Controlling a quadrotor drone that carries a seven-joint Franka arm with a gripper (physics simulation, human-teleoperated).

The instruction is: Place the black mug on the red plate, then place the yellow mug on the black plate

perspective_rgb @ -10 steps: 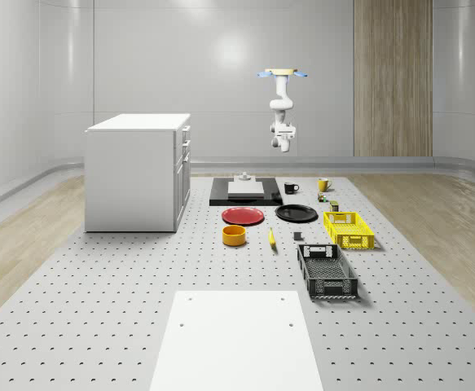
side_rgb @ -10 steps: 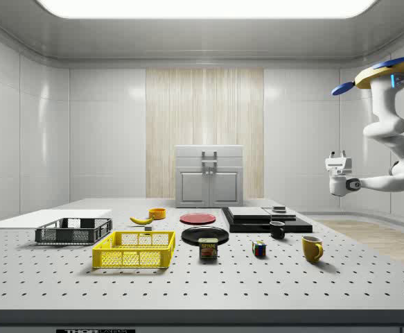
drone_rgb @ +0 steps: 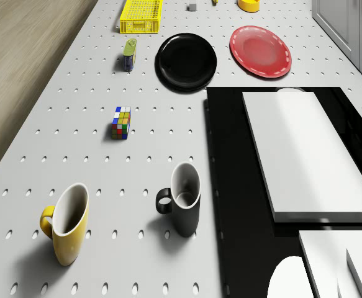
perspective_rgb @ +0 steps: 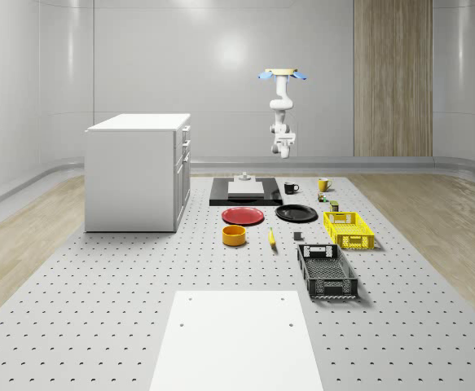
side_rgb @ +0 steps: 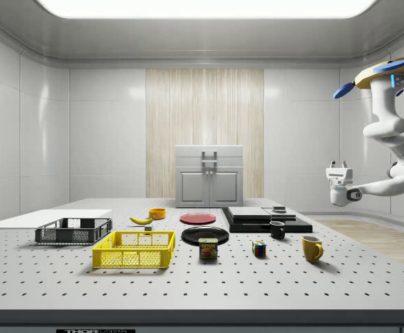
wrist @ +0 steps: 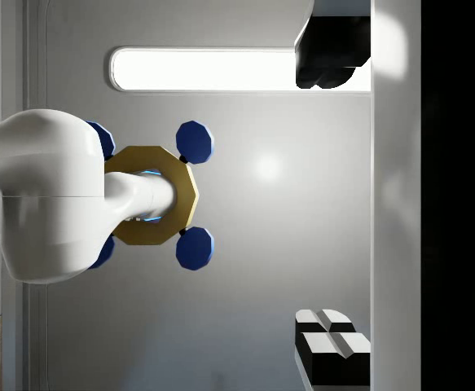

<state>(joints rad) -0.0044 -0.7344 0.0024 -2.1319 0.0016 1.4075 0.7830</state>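
The black mug [perspective_rgb: 291, 187] [side_rgb: 277, 230] [drone_rgb: 184, 198] stands upright on the table beside the black slab. The yellow mug [perspective_rgb: 323, 184] [side_rgb: 312, 248] [drone_rgb: 67, 223] stands upright a short way from it. The red plate [perspective_rgb: 244, 216] [drone_rgb: 261, 51] and black plate [perspective_rgb: 296, 213] [drone_rgb: 186, 61] lie side by side, both bare. The drone [perspective_rgb: 282, 73] [side_rgb: 389, 69] hovers high over the table's far end. My gripper [perspective_rgb: 282, 148] [side_rgb: 338, 166] [wrist: 328, 198] hangs well above the mugs, turned upward toward the drone, open and holding nothing.
A black slab [drone_rgb: 230, 186] carries white blocks [drone_rgb: 305, 155]. A Rubik's cube [drone_rgb: 122, 122], a can [drone_rgb: 130, 54], a yellow basket [perspective_rgb: 348, 230], a black basket [perspective_rgb: 327, 271], an orange bowl [perspective_rgb: 234, 235] and a banana [perspective_rgb: 271, 238] lie around the plates. A white cabinet [perspective_rgb: 135, 171] stands at the whole-scene view's left.
The arm has swung a little: the gripper sits slightly lower and nearer the side view's right. Mugs and plates have not moved.
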